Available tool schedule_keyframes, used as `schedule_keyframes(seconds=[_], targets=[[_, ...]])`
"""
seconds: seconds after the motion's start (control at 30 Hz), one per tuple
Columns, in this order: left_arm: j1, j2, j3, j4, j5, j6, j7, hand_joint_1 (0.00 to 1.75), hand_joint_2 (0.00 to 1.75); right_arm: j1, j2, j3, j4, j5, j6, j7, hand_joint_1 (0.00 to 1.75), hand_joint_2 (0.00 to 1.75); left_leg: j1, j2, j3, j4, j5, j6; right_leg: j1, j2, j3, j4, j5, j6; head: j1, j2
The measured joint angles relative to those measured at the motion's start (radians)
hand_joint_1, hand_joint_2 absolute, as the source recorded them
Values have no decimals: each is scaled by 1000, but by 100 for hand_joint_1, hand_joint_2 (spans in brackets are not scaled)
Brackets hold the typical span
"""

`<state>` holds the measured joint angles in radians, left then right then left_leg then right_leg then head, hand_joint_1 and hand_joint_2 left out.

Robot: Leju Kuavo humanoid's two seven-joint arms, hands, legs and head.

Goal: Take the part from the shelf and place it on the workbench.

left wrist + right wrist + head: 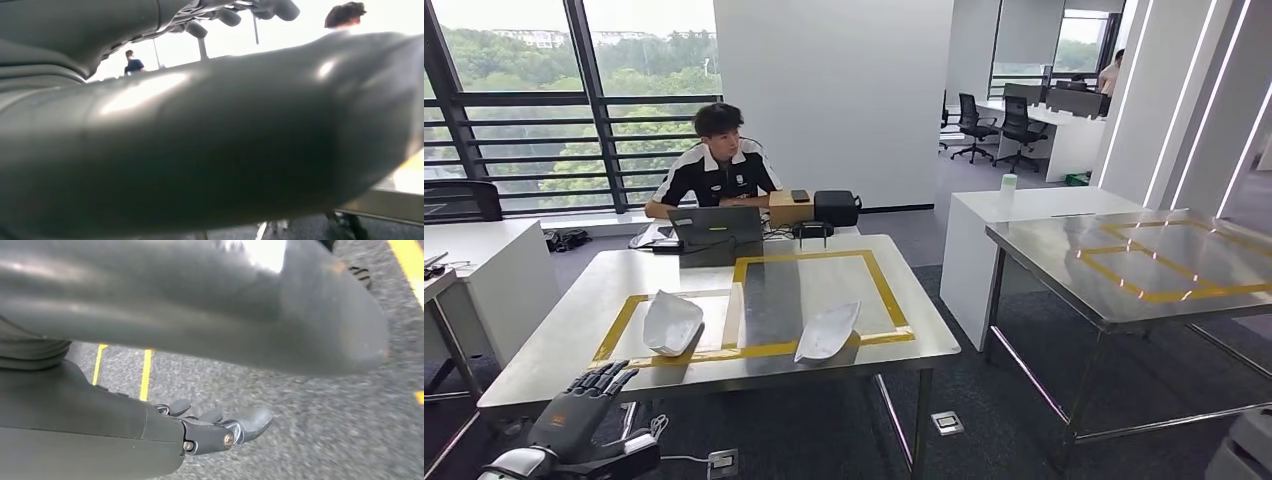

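Two white curved shell parts lie on a steel table (554, 350) inside yellow tape frames, one on the left (671, 322) and one further right (827, 331). My left hand (579, 405) is raised below the table's near left corner, fingers stretched out and apart, holding nothing. In the left wrist view its thick thumb (210, 140) covers most of the picture, with the dark fingers (230, 15) beyond it. My right hand (165, 425) hangs over the grey carpet, its fingers (250, 422) loosely apart and empty. A second steel table (1064, 265) with yellow tape stands to the right.
A person (719, 165) sits behind the near table at a laptop (716, 228), beside a box (789, 208) and a black bag (836, 208). A white counter (984, 215) stands between the two steel tables. White desks sit at the left. Carpet with a floor socket (946, 423) lies ahead.
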<state>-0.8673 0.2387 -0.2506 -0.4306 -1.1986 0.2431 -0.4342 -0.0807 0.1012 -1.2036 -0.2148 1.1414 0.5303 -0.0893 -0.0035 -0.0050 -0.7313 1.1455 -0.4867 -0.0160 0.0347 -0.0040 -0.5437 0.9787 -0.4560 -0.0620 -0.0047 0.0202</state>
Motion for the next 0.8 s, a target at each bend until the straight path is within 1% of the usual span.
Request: schedule_keyframes(seconds=[0.03,0.07,0.1,0.13,0.17,0.2,0.23,0.27,0.3,0.33,0.37,0.4,0.43,0.47,0.5,0.53,0.57,0.6,0.63,0.67,0.7,0.73,0.77,0.8], targets=[[0,1,0,0,0,0,0,0,0,0,0,0,0,0,0,0,0,0,2,0,-8,64,-43,-6,-3,-1,-17,0,14,1,0,0],[1,1,0,1,0,0,1,0,0,0,0,0,0,0,0,0,0,0,5,0,-11,120,-60,-12,-6,-2,-34,2,27,4,0,0],[2,1,0,2,0,0,1,0,0,0,1,0,0,0,0,0,0,0,9,0,-6,154,-52,-18,-9,-4,-53,4,40,6,0,0],[3,1,0,2,0,0,1,0,0,0,1,0,0,0,0,0,0,0,13,1,14,160,-26,-23,-13,-5,-75,8,53,10,0,0],[3,1,0,3,0,0,1,0,0,0,1,0,0,0,0,0,0,0,17,1,49,133,1,-29,-16,-5,-96,15,64,15,0,0],[3,1,0,2,0,0,1,0,0,0,1,0,0,0,0,0,0,0,21,2,100,75,5,-35,-19,-6,-117,24,75,21,0,0],[3,0,0,0,0,1,1,0,0,1,1,0,0,0,0,0,0,0,21,0,155,2,-11,-34,-21,-6,-134,34,83,27,0,0],[2,0,0,-3,0,1,1,0,0,1,1,0,-1,0,0,0,0,0,19,0,194,-56,-34,-28,-21,-6,-144,42,90,34,0,0],[1,-1,0,-4,0,1,1,0,0,1,1,0,-1,0,0,0,0,0,16,-1,218,-95,-57,-20,-21,-5,-149,47,98,39,-1,0],[1,-2,0,-6,0,2,1,0,0,2,1,0,-1,0,0,-1,0,0,11,-1,222,-109,-60,-6,-21,-5,-151,48,107,44,-1,0],[-1,-2,0,-5,0,1,2,0,0,3,1,0,-1,0,0,-1,0,0,11,2,213,-106,-52,5,-23,-4,-153,48,114,49,-1,0],[-3,-2,0,-4,-1,0,3,0,0,5,2,0,-1,0,0,0,0,0,11,4,208,-106,-42,15,-26,-3,-159,56,104,55,-1,0],[-4,-3,0,-4,-1,-1,3,0,0,6,3,0,0,0,1,1,0,0,12,6,198,-106,-31,25,-28,-2,-169,77,77,61,-1,0],[-6,-3,0,-4,-2,-1,4,0,0,7,4,0,0,1,2,1,0,0,13,8,186,-107,-18,31,-30,-1,-183,117,31,66,-1,0],[-8,-4,0,-4,-2,-2,4,0,0,7,5,0,0,1,3,1,0,0,12,8,172,-107,-4,35,-32,0,-200,175,-27,71,-1,0],[-8,-4,0,-5,-3,-3,4,0,0,7,5,0,0,2,4,1,0,0,12,8,154,-107,10,36,-32,1,-214,243,-74,73,-1,0],[-9,-3,0,-5,-3,-4,4,0,0,7,5,0,0,2,4,1,0,0,11,8,136,-107,24,36,-33,2,-223,304,-101,74,-1,0],[-8,-3,0,-5,-3,-5,4,0,0,6,5,0,0,3,3,1,0,0,11,8,119,-106,37,35,-33,2,-220,343,-102,73,-1,0],[-8,-3,0,-5,-3,-5,4,0,0,7,5,0,0,4,3,0,0,0,11,8,101,-106,51,33,-33,2,-200,349,-82,71,-1,0],[-7,-2,0,-4,-3,-5,4,0,0,7,5,0,0,6,3,0,0,0,11,8,85,-106,63,31,-33,3,-164,320,-54,68,-1,0],[-7,-2,0,-5,-3,-5,4,0,0,6,5,0,0,7,3,0,0,0,11,7,70,-105,76,29,-32,3,-113,261,-38,64,-1,0],[-7,-2,0,-6,-3,-5,4,0,0,5,5,0,0,8,3,0,0,0,11,7,59,-105,88,24,-30,4,-55,185,-42,60,-1,0],[-7,-1,0,-7,-3,-5,4,0,0,3,5,0,0,8,3,0,0,0,12,7,53,-107,98,18,-27,4,-10,121,-55,55,-1,0],[-7,-1,0,-8,-3,-5,3,0,0,1,5,0,0,8,3,-1,0,0,13,8,52,-109,107,12,-24,5,17,74,-72,51,-1,0]])
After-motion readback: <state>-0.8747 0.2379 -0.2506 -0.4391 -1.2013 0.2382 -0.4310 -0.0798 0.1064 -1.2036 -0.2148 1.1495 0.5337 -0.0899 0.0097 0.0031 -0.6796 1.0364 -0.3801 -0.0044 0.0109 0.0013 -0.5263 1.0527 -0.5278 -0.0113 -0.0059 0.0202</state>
